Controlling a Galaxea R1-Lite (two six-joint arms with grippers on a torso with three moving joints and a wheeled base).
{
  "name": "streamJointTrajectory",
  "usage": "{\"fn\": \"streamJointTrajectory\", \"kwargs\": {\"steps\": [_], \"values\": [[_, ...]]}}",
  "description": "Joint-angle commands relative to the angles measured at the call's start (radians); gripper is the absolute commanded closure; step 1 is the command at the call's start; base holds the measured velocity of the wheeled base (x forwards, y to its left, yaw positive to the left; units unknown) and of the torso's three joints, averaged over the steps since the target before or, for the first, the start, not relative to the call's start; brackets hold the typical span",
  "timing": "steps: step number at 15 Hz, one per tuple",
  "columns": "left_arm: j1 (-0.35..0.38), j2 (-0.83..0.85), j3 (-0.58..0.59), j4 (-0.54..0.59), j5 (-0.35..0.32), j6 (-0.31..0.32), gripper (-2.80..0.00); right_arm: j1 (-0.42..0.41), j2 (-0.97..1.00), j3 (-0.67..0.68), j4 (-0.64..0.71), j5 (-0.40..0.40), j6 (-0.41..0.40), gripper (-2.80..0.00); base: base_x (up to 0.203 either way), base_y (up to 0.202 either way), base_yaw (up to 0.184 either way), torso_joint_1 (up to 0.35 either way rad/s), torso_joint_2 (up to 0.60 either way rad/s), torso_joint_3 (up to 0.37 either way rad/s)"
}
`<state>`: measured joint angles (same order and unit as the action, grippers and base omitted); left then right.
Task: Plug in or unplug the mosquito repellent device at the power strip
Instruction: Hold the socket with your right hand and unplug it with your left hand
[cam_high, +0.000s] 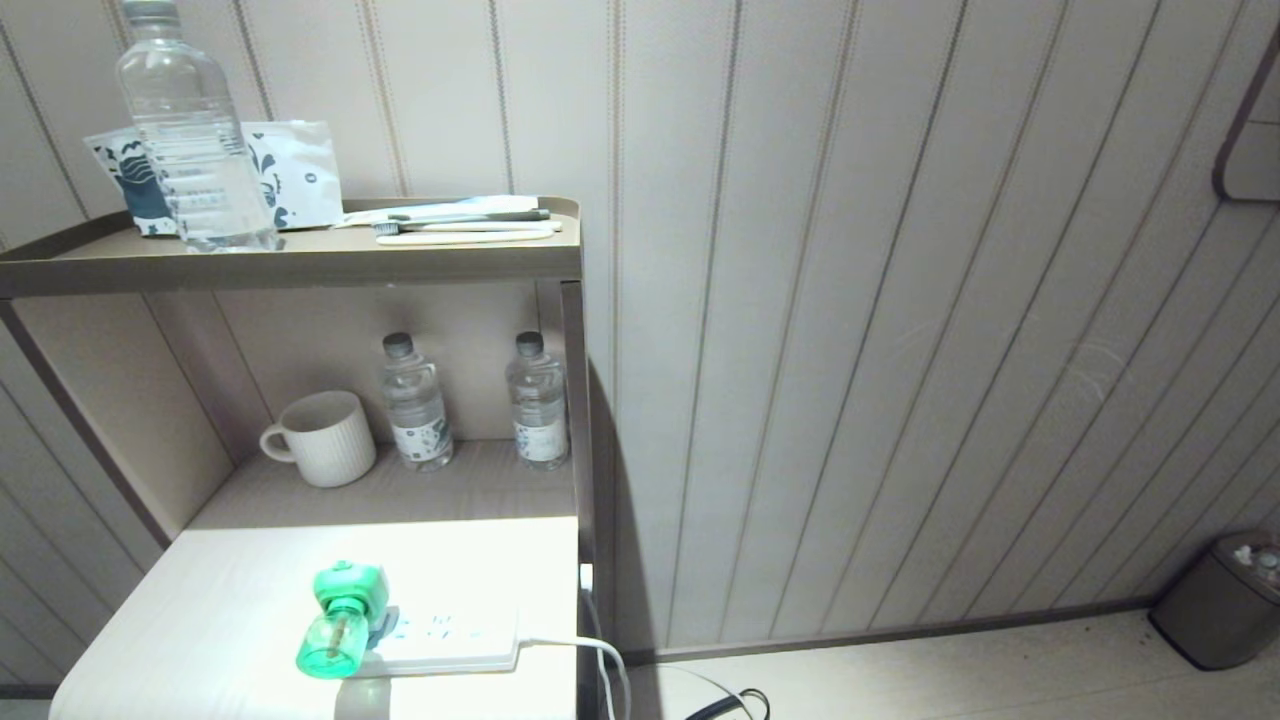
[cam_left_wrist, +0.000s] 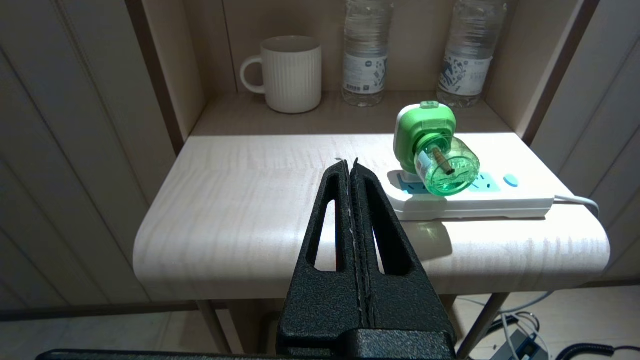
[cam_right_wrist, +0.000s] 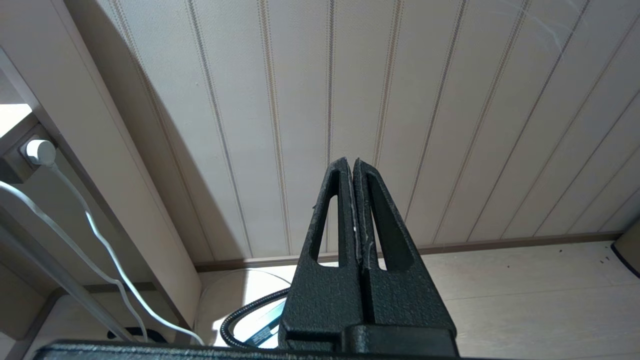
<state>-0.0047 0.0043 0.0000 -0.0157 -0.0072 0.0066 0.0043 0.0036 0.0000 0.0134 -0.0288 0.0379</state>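
The mosquito repellent device (cam_high: 343, 618) (cam_left_wrist: 434, 148), white and green with a translucent green bottle, sits plugged into the left end of the white power strip (cam_high: 450, 640) (cam_left_wrist: 480, 197) on the pale wooden table (cam_high: 200, 620) (cam_left_wrist: 240, 220). In the left wrist view my left gripper (cam_left_wrist: 349, 163) is shut and empty, held in front of the table's near edge, short of the device and off to its side. My right gripper (cam_right_wrist: 348, 162) is shut and empty too, facing the panelled wall beside the table. Neither arm shows in the head view.
Behind the device stand a white ribbed mug (cam_high: 322, 437) (cam_left_wrist: 290, 73) and two clear water bottles (cam_high: 415, 403) (cam_high: 538, 400) in the shelf niche. The upper shelf (cam_high: 300, 255) carries another bottle, a packet and toothbrushes. A bin (cam_high: 1218, 600) stands on the floor at right; cables (cam_right_wrist: 100, 260) hang beside the table.
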Motion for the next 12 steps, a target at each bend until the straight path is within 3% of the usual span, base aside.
{"fn": "streamJointTrajectory", "kwargs": {"steps": [1,12], "values": [[0.0,0.003,0.0,-0.001,0.0,0.0,0.0,0.0,-0.001,0.0,0.0,0.0,0.0,0.0,0.0,0.0,0.0,0.0,0.0,0.0],[0.0,-0.004,0.0,-0.013,0.0,-0.002,0.0,0.0,-0.001,0.0,0.0,0.0,0.0,0.0,0.0,0.0,0.0,0.0,0.0,0.0]]}}
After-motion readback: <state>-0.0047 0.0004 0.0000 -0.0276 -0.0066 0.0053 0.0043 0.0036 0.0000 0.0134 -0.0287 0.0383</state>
